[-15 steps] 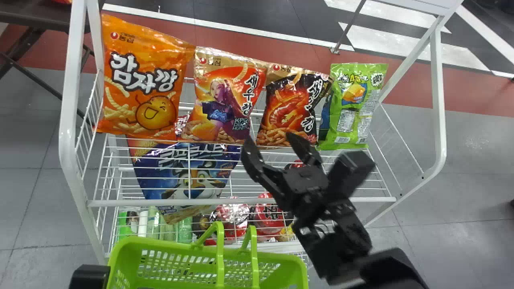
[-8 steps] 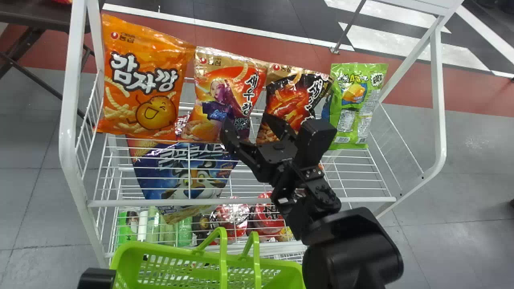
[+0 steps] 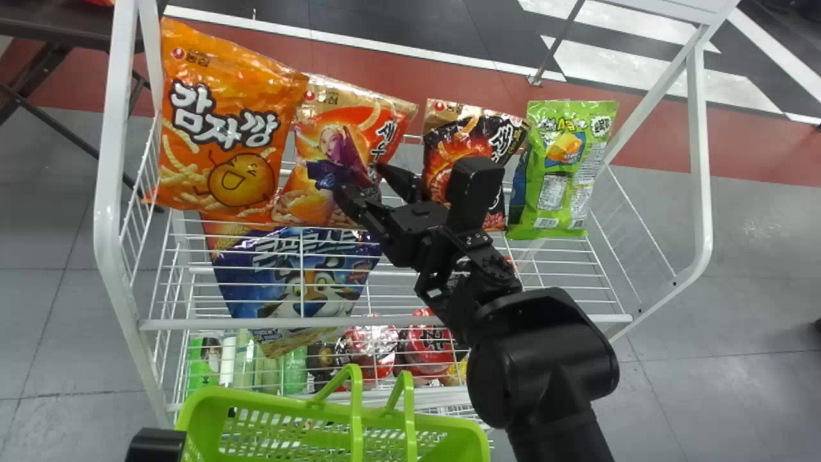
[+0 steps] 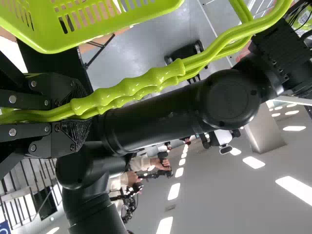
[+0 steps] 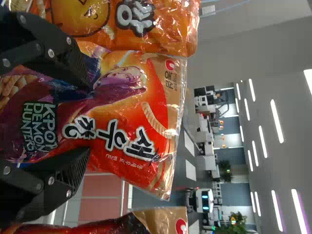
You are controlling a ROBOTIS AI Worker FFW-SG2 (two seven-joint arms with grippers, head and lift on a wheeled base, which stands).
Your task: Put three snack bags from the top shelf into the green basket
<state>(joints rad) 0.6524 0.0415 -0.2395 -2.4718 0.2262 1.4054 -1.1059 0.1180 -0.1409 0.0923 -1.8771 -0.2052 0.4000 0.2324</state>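
Right gripper [image 5: 89, 122] has moved left to red-and-gold snack bag [image 3: 333, 151] on top shelf [image 3: 359, 323]; fingers wide apart astride it, nothing clamped (actual contact hard to judge). Bag has shifted toward orange bag [image 3: 224, 122], away from black bag [image 3: 471, 131]. Left gripper [image 4: 75, 117] clasps green basket [image 3: 269, 404] by handles [image 4: 141, 87]. Closing likely next

White wire top shelf [image 3: 192, 325], snack row fwiw
L to R: orange snack bag [image 3: 224, 131], orange-red K-pop snack bag [image 3: 369, 119], black-&-red snack bag [image 3: 471, 131], green snack bag [image 3: 566, 170], all standing up.
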